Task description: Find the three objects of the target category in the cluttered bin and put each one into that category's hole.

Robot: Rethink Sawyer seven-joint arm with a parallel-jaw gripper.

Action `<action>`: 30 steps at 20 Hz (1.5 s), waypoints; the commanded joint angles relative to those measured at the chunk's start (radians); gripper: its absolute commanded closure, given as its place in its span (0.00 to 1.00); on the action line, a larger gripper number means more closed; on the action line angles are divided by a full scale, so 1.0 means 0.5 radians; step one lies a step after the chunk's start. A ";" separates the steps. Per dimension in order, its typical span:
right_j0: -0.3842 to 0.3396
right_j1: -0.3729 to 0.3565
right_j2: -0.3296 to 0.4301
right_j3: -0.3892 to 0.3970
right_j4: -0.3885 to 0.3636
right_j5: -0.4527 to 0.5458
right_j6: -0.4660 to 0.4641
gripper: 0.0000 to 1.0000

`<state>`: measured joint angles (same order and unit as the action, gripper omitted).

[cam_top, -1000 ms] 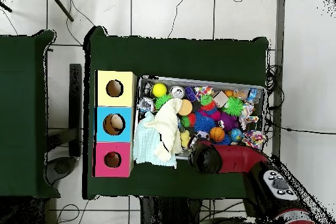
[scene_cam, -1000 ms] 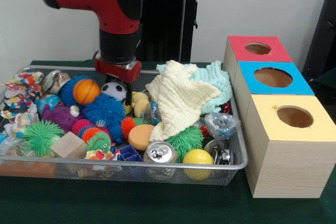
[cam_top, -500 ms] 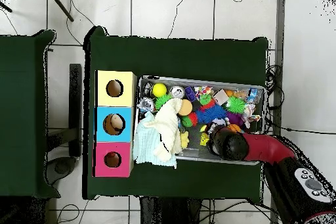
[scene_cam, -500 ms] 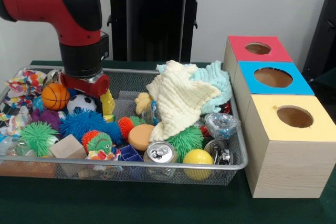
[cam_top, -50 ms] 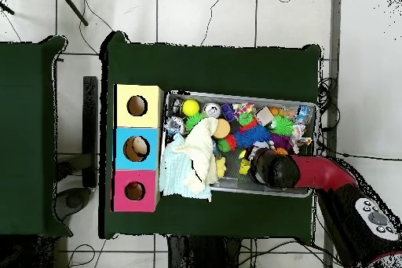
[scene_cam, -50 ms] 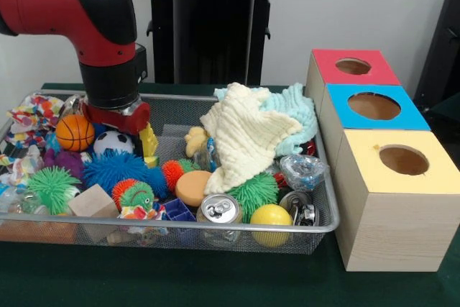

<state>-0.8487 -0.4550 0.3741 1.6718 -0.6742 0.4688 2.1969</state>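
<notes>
In the bin's [scene_cam, -50 ms: 327, 226] far left corner, the gripper [scene_cam, -50 ms: 115, 121] has swept across, nudging balls aside; its closure cannot be told, nothing sorted.

A dark green cloth [scene_cam, -50 ms: 215, 282] covers the table, with a black chair [scene_cam, -50 ms: 442, 55] just beside the boxes.

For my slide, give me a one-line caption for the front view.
Red and black robot arm lowered into a wire-mesh bin of cluttered toys, beside wooden boxes topped red, blue and yellow.
</notes>
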 commanded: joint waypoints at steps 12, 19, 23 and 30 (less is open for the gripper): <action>-0.066 -0.283 0.341 -0.125 0.076 0.419 -0.473 0.00; -0.051 -0.302 0.337 -0.112 0.049 0.389 -0.389 0.00; -0.038 -0.315 0.308 -0.065 0.022 0.346 -0.316 0.00; 0.051 -0.436 0.188 0.224 0.010 0.187 -0.016 0.00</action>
<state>-0.8568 -0.6324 0.4708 1.6937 -0.6623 0.6251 2.1967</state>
